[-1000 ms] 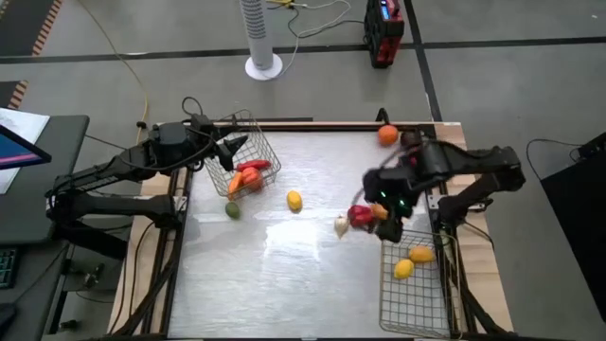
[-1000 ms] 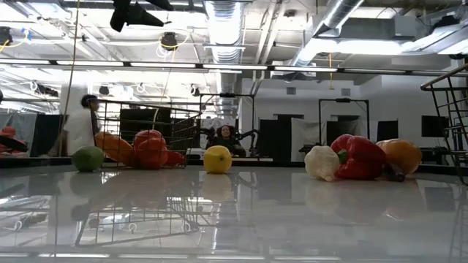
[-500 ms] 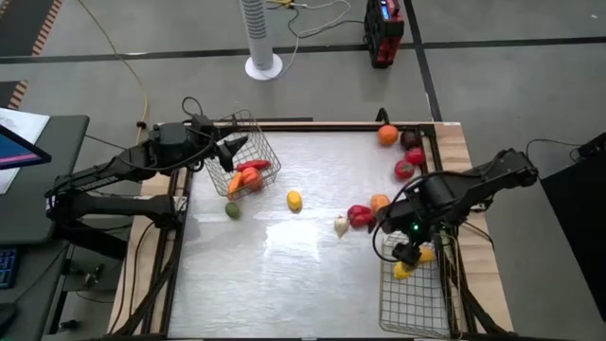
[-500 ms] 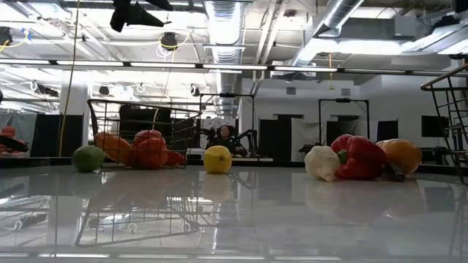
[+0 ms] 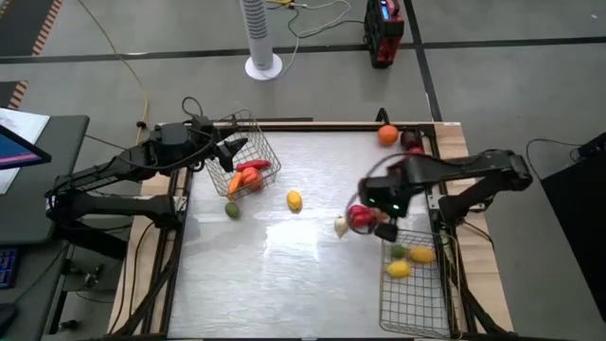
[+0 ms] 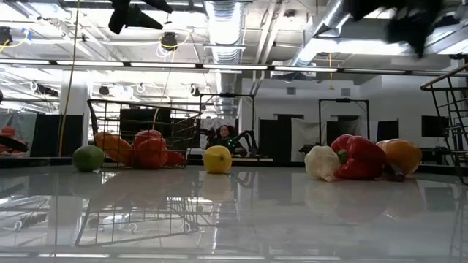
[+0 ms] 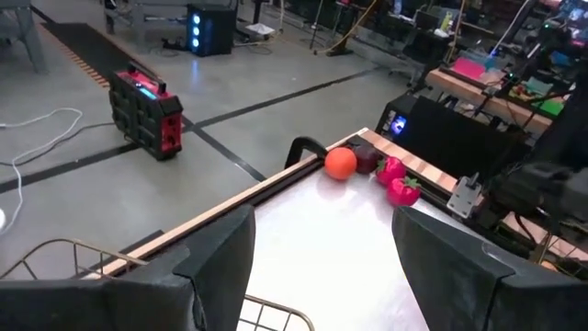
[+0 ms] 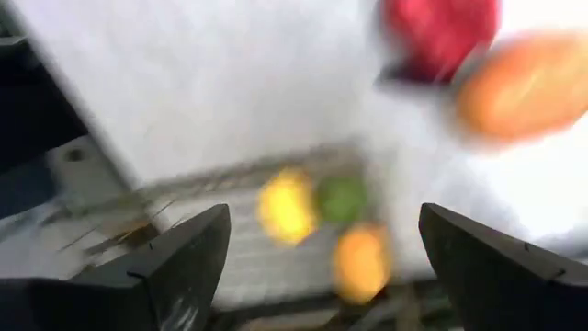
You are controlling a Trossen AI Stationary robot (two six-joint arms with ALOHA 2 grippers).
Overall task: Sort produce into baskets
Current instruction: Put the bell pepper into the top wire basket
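Lying in the silver wire basket at the table's right edge are a yellow lemon, a small green lime and an orange-yellow fruit. The right gripper hangs just above the basket's far end, fingers spread wide and empty. A red pepper and white garlic lie beside it. Another wire basket, standing upright, holds red and orange produce at the left. The left gripper waits there, open.

Table centre open; garlic, red pepper crowd right basket
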